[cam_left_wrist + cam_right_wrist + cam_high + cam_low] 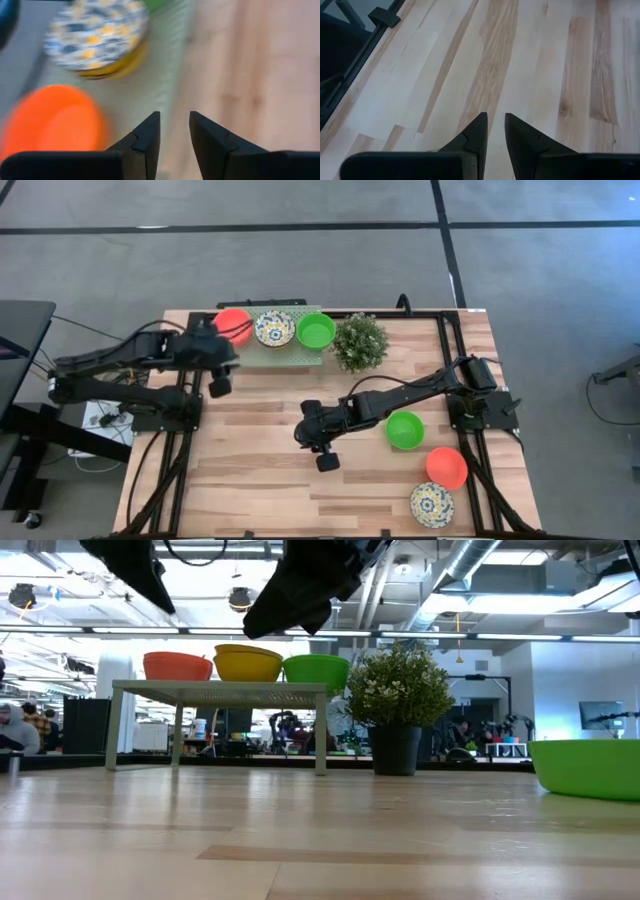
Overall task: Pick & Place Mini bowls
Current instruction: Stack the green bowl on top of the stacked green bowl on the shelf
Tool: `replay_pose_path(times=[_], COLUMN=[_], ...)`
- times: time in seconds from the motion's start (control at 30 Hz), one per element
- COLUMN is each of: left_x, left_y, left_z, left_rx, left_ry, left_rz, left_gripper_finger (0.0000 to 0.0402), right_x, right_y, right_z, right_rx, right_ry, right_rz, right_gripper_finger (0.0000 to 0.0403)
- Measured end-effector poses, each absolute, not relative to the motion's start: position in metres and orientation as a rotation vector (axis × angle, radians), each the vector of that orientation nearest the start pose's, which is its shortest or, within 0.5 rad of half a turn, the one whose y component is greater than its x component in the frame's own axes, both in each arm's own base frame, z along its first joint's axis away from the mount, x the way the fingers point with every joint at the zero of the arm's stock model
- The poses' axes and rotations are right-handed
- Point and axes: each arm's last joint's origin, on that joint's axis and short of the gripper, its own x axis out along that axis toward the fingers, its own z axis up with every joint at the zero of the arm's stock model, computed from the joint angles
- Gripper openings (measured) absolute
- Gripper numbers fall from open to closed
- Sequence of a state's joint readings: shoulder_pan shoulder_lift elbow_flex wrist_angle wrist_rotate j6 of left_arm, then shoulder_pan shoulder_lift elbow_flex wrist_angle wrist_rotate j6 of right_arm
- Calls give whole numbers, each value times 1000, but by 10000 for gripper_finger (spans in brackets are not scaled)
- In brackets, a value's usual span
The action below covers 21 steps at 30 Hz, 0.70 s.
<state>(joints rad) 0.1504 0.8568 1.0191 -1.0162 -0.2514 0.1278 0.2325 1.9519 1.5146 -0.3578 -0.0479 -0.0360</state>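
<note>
Three mini bowls stand on a small pale-green rack (pixel 290 352) at the table's far edge: red-orange (pixel 228 320), floral (pixel 274 328) and green (pixel 316 330). Three more rest on the wood near the right edge: green (pixel 405 429), red-orange (pixel 446 467) and floral (pixel 431 504). My left gripper (pixel 228 350) hovers by the rack's left end, above its near edge (pixel 174 125), beside the red-orange bowl (pixel 50 120). It is partly open and holds nothing. My right gripper (pixel 308 430) hangs over bare wood (pixel 496 125) at mid-table, left of the green bowl. It is also partly open and holds nothing.
A small bushy potted plant (pixel 359 342) stands right of the rack, its pot on the wood (pixel 396 750). Black frame rails run along the table's edges (pixel 448 350). Bare wood lies across the middle and near left. The low view shows both arms raised above the tabletop.
</note>
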Motion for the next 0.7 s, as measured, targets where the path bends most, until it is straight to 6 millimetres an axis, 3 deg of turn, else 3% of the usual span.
replay_pose_path(times=[0.2, 0.7], left_x=[137, 172], left_y=[5, -47], left_z=[321, 238], left_rx=[-5, -5], left_ry=[824, 573], left_rz=[105, -164], left_gripper_finger=[106, 106], right_x=[424, 435], right_y=[102, 95], right_z=[233, 244], right_rx=[-103, -59], right_ry=[741, 605], right_rz=[281, 255], right_gripper_finger=[62, 62])
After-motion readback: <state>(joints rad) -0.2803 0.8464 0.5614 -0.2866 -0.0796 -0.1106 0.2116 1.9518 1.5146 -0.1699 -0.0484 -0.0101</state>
